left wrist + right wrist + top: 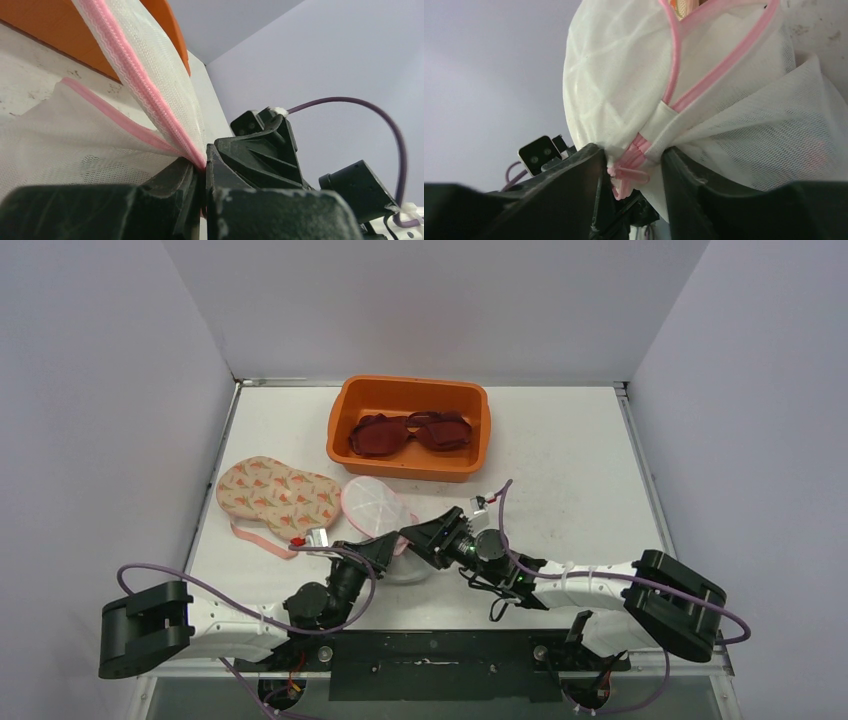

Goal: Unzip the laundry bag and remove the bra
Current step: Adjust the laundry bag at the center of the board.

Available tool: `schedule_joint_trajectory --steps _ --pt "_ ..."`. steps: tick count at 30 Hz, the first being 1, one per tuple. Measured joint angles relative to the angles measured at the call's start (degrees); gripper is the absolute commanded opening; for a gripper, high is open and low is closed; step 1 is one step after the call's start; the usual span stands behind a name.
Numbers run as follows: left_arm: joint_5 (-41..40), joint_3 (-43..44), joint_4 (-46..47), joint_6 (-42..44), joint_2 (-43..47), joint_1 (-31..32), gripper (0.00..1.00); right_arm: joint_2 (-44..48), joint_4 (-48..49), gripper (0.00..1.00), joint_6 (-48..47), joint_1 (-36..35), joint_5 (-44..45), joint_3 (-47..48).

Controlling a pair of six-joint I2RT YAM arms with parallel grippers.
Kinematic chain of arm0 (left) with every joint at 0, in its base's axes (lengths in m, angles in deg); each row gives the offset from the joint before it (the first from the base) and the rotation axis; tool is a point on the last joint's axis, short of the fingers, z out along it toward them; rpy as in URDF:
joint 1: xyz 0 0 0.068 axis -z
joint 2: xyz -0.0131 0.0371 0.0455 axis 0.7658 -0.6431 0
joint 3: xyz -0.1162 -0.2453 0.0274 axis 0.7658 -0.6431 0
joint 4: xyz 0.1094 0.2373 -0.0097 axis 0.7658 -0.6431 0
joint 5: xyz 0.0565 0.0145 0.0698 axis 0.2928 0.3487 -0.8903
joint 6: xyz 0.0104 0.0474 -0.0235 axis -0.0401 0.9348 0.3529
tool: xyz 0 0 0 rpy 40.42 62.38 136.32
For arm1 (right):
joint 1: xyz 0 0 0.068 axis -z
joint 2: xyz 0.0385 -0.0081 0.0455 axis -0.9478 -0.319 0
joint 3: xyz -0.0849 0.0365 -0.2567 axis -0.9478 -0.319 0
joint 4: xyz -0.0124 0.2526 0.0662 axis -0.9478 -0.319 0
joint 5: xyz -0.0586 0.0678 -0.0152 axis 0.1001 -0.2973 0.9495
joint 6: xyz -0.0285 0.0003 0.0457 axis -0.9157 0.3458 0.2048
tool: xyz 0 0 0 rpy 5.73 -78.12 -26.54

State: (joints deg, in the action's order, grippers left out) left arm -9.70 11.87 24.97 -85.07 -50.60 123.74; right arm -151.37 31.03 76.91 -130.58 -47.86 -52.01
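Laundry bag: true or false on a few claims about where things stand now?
1. The left hand is shut on the pink edge of the laundry bag. True.
2. The orange tub is empty. False: a dark red bra lies in it.
3. A floral bra lies on the table, left of the bag. True.
4. The right hand is well clear of the bag. False: its fingers straddle the bag's pink zip end.

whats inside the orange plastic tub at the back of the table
A dark red bra lies spread across the floor of the orange plastic tub. Anything beneath the bra is covered and cannot be seen.
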Motion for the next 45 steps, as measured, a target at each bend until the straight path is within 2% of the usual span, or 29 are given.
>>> schedule_joint_trajectory --steps 4,6,8,10,12,14,16,19,22,27,32,36,41,45 --pt "-1.0 0.0 0.0 0.7 0.0 0.9 0.0 -1.2 1.2 0.18 -1.9 0.8 -0.9 1.9" --pt "-0.8 0.0 -0.6 0.8 0.5 1.8 0.09 -1.5 1.6 0.07 -2.8 1.3 -1.6 2.3" --pt "-0.8 0.0 -2.7 0.8 1.9 2.3 0.24 -1.5 2.1 0.05 -3.6 2.0 -2.4 2.4" --pt "-0.7 0.0 -5.0 0.5 4.4 2.8 0.46 -1.5 2.1 0.05 -5.0 2.3 -2.8 2.4" --pt "-0.5 -0.2 -8.3 -0.6 8.3 3.2 0.62 -1.2 1.3 0.05 -7.0 2.8 -3.1 2.5" --pt "-0.6 -0.3 -14.4 -2.4 14.8 3.6 0.76 -0.3 -1.4 0.05 -10.4 3.8 -4.0 3.1" --pt "-0.9 -0.2 -21.7 -4.2 22.2 3.7 0.96 0.6 -4.8 0.05 -14.2 4.7 -5.3 4.6" --pt "-2.0 1.5 -39.1 -6.9 34.8 3.8 0.96 2.2 -12.8 0.05 -23.4 6.2 -8.4 9.7" --pt "-4.4 7.2 -58.6 -8.5 44.5 3.8 0.96 2.6 -21.8 0.05 -33.9 6.8 -11.3 16.6" --pt "-9.8 16.9 -78.3 -9.1 52.1 3.8 0.96 0.0 -31.5 0.05 -47.9 5.6 -19.1 28.4" --pt "-15.7 24.2 -89.1 -6.8 53.0 3.7 0.96 -5.7 -36.6 0.05 -56.7 -0.2 -25.1 38.3" --pt "-18.5 27.3 -93.6 -5.8 53.0 3.7 0.97 -7.0 -38.9 0.05 -60.8 -2.3 -29.0 39.5" --pt "-18.8 27.0 -98.7 -7.5 53.0 3.7 0.97 -3.8 -39.9 0.05 -63.0 2.9 -29.4 29.4" --pt "-16.8 22.9 -100.0 -9.1 54.4 3.7 0.96 -0.8 -42.4 0.05 -64.2 5.7 -26.9 20.8"
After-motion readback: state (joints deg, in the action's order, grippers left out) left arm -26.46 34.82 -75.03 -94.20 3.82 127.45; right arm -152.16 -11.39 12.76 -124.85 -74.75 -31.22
